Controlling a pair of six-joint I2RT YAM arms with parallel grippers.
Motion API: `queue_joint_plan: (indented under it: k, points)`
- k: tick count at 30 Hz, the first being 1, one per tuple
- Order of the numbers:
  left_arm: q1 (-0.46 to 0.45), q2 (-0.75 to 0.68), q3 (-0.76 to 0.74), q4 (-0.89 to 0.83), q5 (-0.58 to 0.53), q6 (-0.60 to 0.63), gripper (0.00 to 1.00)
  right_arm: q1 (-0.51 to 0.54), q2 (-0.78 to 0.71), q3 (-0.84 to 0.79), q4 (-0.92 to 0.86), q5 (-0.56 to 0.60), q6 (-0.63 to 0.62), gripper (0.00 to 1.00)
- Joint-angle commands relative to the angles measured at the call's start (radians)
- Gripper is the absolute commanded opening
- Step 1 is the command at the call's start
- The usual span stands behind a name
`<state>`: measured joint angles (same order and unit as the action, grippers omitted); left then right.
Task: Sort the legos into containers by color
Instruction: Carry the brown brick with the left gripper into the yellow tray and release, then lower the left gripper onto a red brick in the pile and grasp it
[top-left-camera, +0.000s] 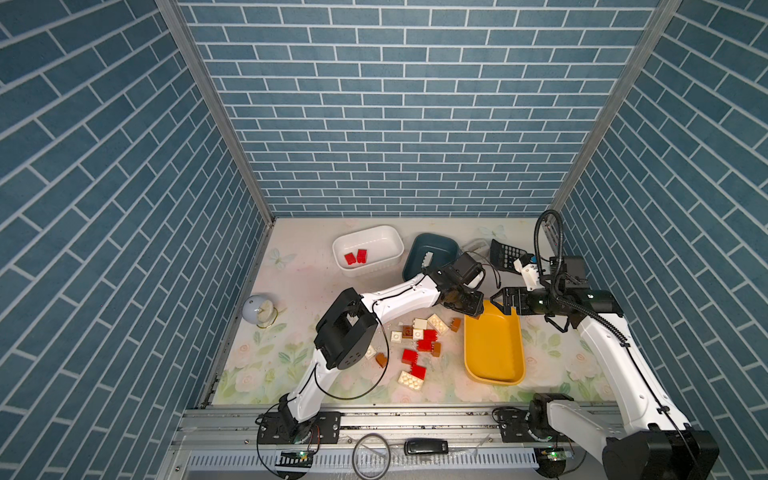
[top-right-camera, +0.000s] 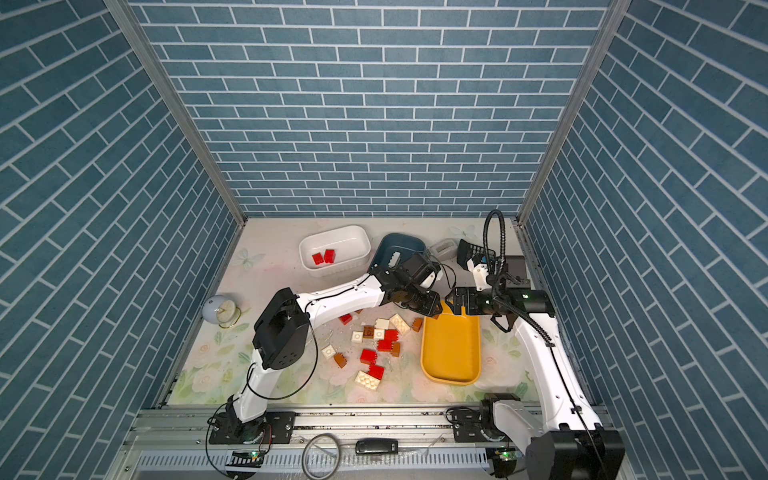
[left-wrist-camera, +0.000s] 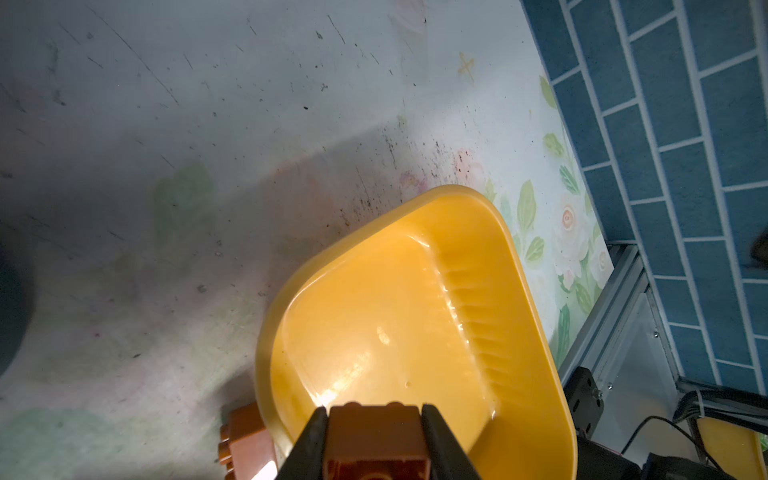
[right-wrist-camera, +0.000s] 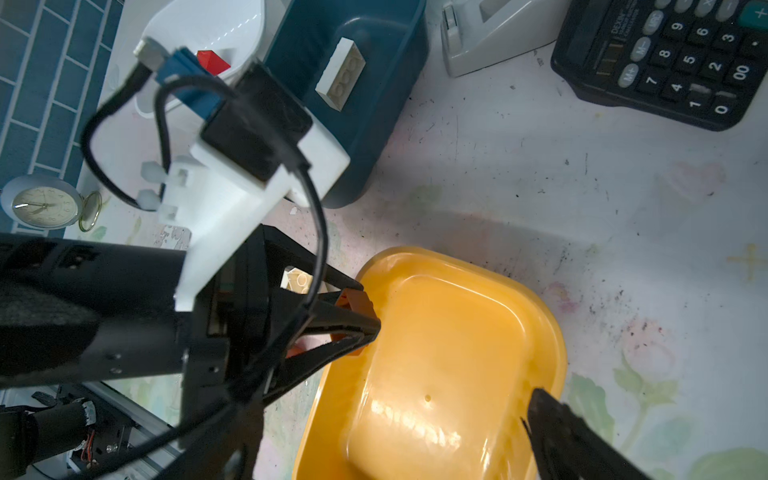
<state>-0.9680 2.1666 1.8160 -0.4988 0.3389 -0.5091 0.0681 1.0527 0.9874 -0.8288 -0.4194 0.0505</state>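
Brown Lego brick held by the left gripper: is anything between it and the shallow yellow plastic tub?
Nothing visible. The small brown studded plastic brick, pinched by the left gripper, hangs over the rim of the shallow yellow plastic tub, whose floor is bare. The open right gripper hovers at the tub's far end, beside the path.

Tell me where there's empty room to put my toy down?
Bare mat lies between the clock and the white tub, and in front, between the left arm and the side wall. Crowded: the loose legos beside the yellow tub, and the calculator corner.
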Motion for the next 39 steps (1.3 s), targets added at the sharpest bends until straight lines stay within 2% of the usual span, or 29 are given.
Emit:
queue_joint_plan:
  k: [1, 3, 6, 10, 15, 17, 20, 27, 29, 39]
  points:
    - [0.000, -0.006, 0.012, 0.025, 0.003, 0.011, 0.51, -0.008, -0.014, 0.032, -0.056, 0.021, -0.042, 0.99]
    - [0.006, -0.028, 0.004, 0.017, -0.011, 0.013, 0.64, -0.010, -0.014, 0.040, -0.065, 0.016, -0.050, 0.99]
    - [0.026, -0.093, -0.025, -0.015, -0.041, 0.032, 0.71, -0.011, -0.017, 0.044, -0.067, -0.002, -0.062, 0.99]
    - [0.063, -0.213, -0.094, -0.079, -0.095, 0.083, 0.74, -0.011, -0.009, 0.045, -0.049, -0.084, -0.070, 0.99]
    - [0.118, -0.339, -0.205, -0.226, -0.216, 0.119, 0.78, -0.008, 0.017, 0.053, -0.021, -0.198, -0.065, 0.99]
    - [0.143, -0.388, -0.254, -0.276, -0.286, 0.077, 0.78, -0.003, 0.020, 0.056, -0.002, -0.223, -0.056, 0.99]
    - [0.173, -0.475, -0.350, -0.309, -0.412, -0.058, 0.78, 0.006, 0.028, 0.061, 0.017, -0.249, -0.046, 0.99]
    - [0.209, -0.590, -0.601, -0.265, -0.567, -0.388, 0.76, 0.023, 0.052, 0.067, 0.016, -0.237, -0.040, 0.99]
    - [0.228, -0.587, -0.652, -0.228, -0.556, -0.445, 0.76, 0.024, 0.056, 0.067, 0.011, -0.237, -0.043, 0.99]
    - [0.244, -0.440, -0.671, -0.114, -0.541, -0.485, 0.73, 0.028, 0.051, 0.061, 0.007, -0.244, -0.041, 0.99]
